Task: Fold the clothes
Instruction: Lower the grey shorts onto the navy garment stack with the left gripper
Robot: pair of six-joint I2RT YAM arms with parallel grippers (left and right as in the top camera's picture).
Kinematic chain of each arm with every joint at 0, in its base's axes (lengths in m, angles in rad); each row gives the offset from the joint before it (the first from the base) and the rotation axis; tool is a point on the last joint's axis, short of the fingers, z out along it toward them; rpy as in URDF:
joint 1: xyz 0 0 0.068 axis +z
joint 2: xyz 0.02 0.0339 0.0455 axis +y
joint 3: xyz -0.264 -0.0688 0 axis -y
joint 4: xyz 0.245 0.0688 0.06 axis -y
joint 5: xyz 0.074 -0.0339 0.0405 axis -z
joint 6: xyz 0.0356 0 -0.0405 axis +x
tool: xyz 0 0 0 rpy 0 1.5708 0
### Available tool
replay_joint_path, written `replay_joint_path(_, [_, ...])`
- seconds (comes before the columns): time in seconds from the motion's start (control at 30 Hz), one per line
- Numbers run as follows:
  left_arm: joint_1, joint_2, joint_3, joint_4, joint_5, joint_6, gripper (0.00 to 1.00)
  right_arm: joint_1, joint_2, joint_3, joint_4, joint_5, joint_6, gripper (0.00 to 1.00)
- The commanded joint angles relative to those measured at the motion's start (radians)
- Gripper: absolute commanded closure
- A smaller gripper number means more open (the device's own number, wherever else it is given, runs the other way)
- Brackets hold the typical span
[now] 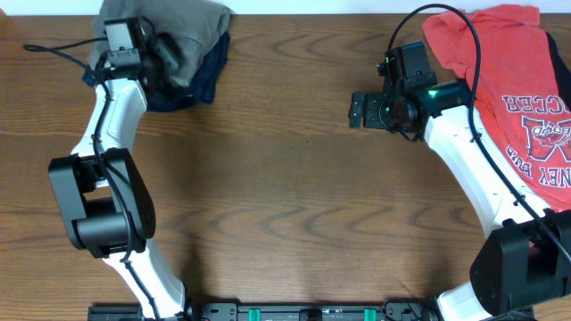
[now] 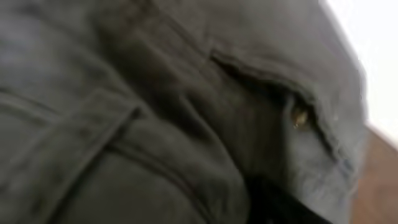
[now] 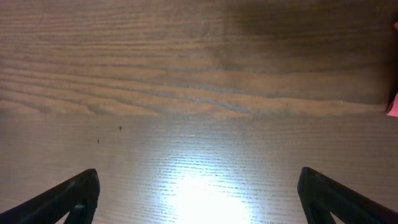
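Note:
The grey-khaki shorts (image 1: 192, 25) lie crumpled at the table's back left, on top of a dark navy garment (image 1: 198, 87). My left gripper (image 1: 165, 55) is down in the shorts. The left wrist view is filled with blurred grey fabric (image 2: 155, 112) with a seam and a pocket opening, and its fingers are mostly hidden, so I cannot tell its state. My right gripper (image 1: 357, 111) hovers over bare wood at the right of centre. It is open and empty, with both fingertips wide apart in the right wrist view (image 3: 199, 199).
A red T-shirt with white lettering (image 1: 513, 80) is spread at the back right, under and beside the right arm. A sliver of it shows at the right wrist view's edge (image 3: 393, 106). The wooden table (image 1: 285, 196) stretches between the arms.

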Motion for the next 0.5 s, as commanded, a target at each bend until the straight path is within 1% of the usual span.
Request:
replay_joint_path(0.0, [-0.001, -0.041, 0.012, -0.05, -0.002, 0.104, 0.32, -0.009, -0.008, 0.011, 0.0, 0.01, 0.007, 0.01])
replay_joint_path(0.07, [-0.001, -0.072, 0.012, -0.076, -0.002, 0.16, 0.21, -0.009, -0.008, 0.011, -0.001, 0.016, 0.007, 0.01])
replay_joint_path(0.17, [-0.001, -0.138, 0.012, -0.104, -0.002, 0.233, 0.15, -0.009, -0.008, 0.011, -0.003, 0.02, 0.006, 0.01])
replay_joint_path(0.33, [-0.005, -0.278, 0.012, -0.103, -0.002, 0.268, 0.15, -0.009, -0.008, 0.011, -0.003, 0.02, 0.006, 0.01])
replay_joint_path(0.4, [-0.01, -0.314, 0.012, -0.044, -0.003, 0.333, 0.15, -0.009, -0.008, 0.011, -0.002, 0.02, 0.007, 0.01])
replay_joint_path(0.47, [-0.014, -0.316, 0.012, 0.036, -0.003, 0.377, 0.1, -0.009, -0.008, 0.011, -0.001, 0.02, 0.006, 0.01])
